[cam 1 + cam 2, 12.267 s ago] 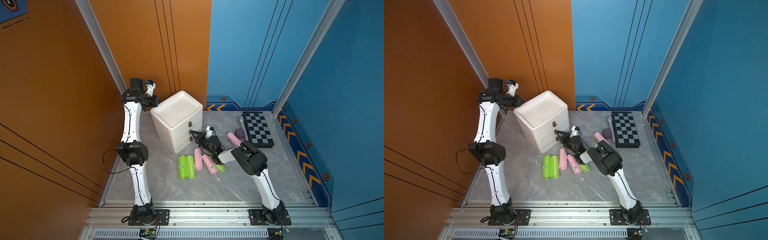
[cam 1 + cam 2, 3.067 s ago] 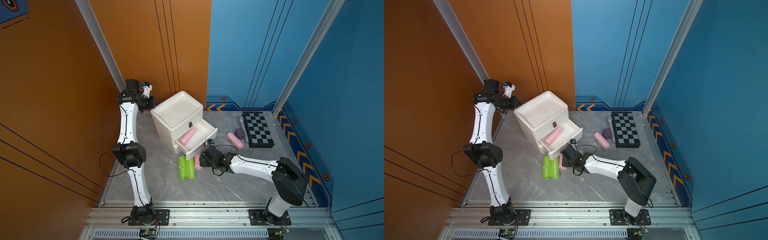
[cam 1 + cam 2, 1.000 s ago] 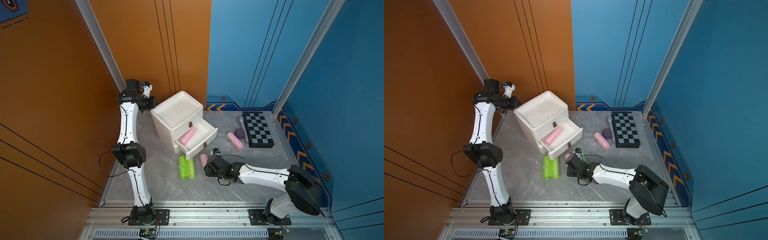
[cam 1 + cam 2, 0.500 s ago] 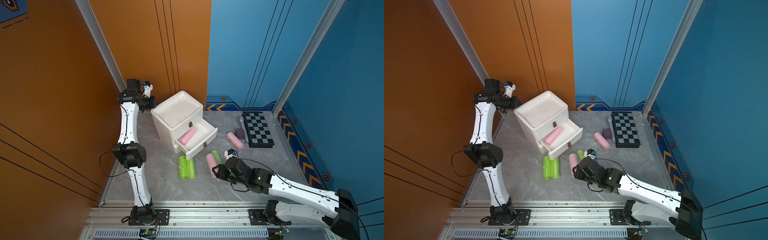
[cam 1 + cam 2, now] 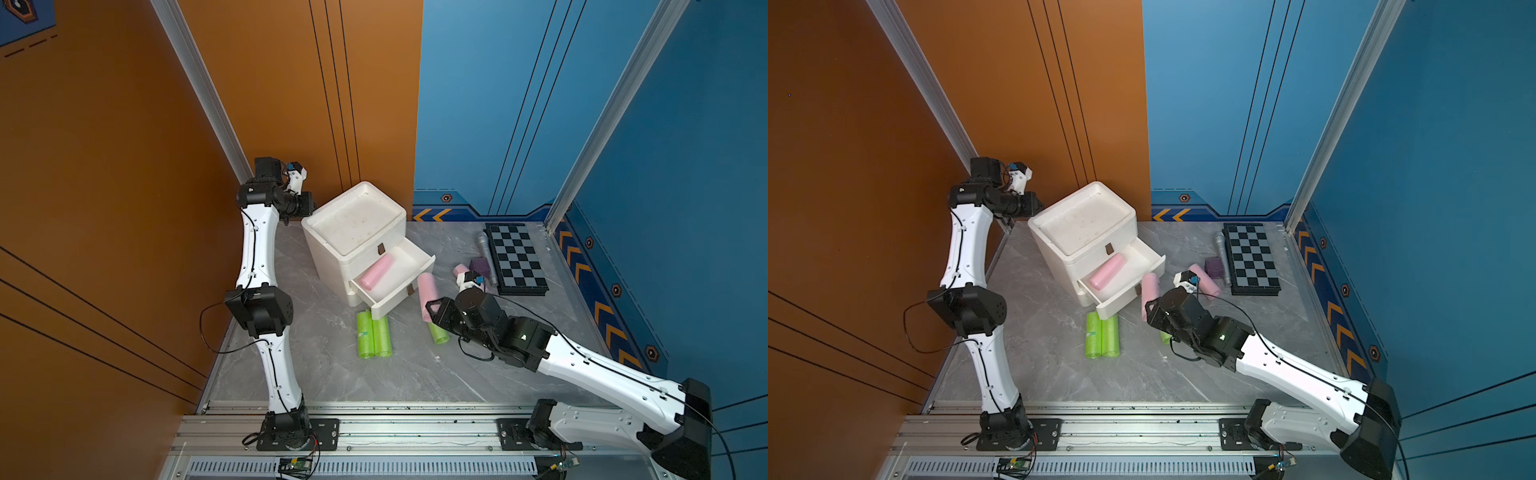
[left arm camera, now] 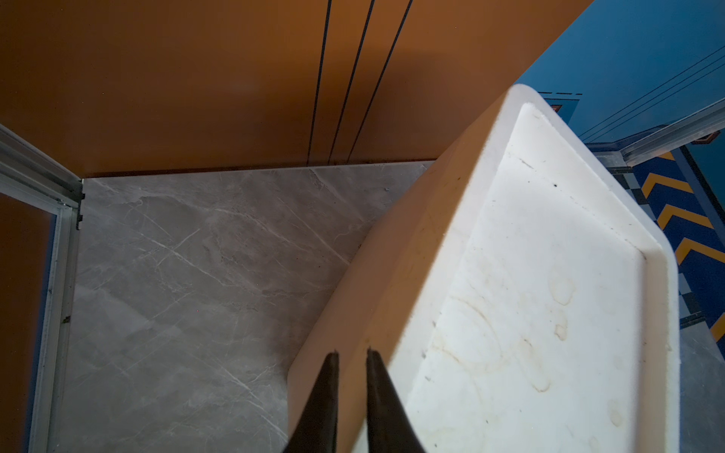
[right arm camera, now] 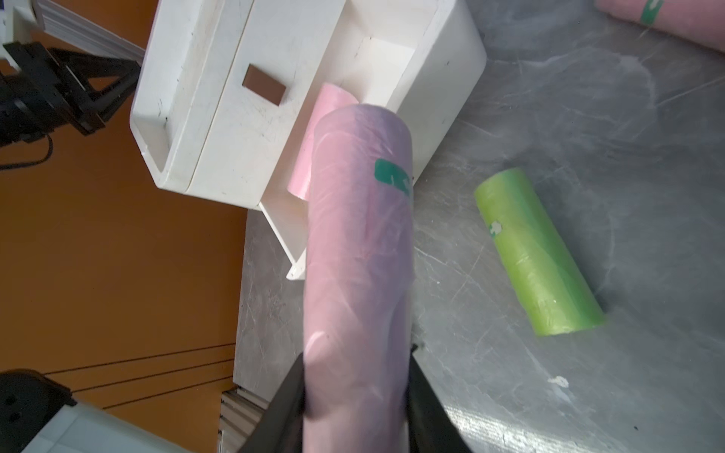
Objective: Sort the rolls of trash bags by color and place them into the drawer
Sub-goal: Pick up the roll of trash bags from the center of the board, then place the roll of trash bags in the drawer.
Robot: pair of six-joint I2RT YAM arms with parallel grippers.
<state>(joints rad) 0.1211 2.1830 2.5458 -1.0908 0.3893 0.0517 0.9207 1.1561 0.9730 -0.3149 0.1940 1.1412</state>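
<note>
Left wrist view: grey marbled tabletop (image 6: 176, 274) below orange wall (image 6: 196, 78).

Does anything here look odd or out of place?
A grey microphone, small purple cube and folded black-and-white chessboard lie beside a pale pink plastic roll, unrelated. The white drawer box stands askew to the table, its top stained.

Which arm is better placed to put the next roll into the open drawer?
Right. The right gripper grips a pink roll just beside the drawer, where a second pink roll lies. The left gripper holds nothing and sits at the cabinet's back corner, away from the drawer's opening.
</note>
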